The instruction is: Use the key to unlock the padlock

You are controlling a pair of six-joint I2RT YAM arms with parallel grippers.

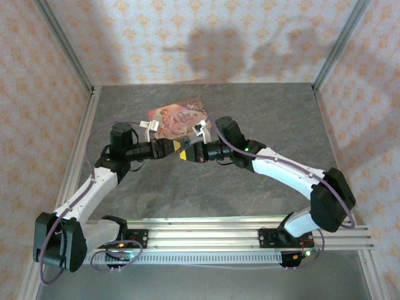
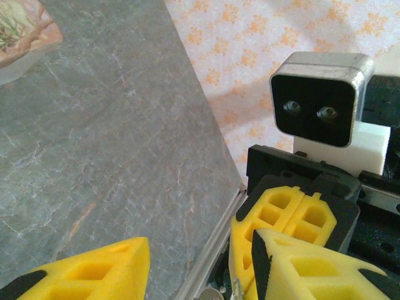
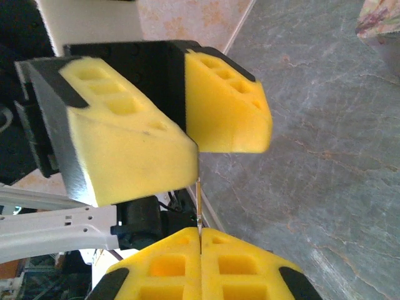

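Note:
My right gripper (image 3: 200, 240) is shut on the key (image 3: 199, 209), a thin silvery blade that sticks up out of its yellow fingertips. The blade's tip reaches the gap between the left gripper's yellow fingers (image 3: 131, 147) and lies against the edge of the nearer one. In the left wrist view my left gripper (image 2: 201, 250) stands open. The right gripper's fingers (image 2: 284, 215) sit beside its right finger, with a sliver of the key (image 2: 236, 290) at the bottom edge. From above, both grippers meet tip to tip (image 1: 185, 150) over the table. The padlock is hidden.
A pink illustrated tin (image 1: 178, 119) lies on the grey table (image 1: 262, 112) just behind the two grippers. Metal rails edge the table on the left (image 1: 81, 156) and at the front (image 1: 206, 234). Patterned walls close in the back and sides.

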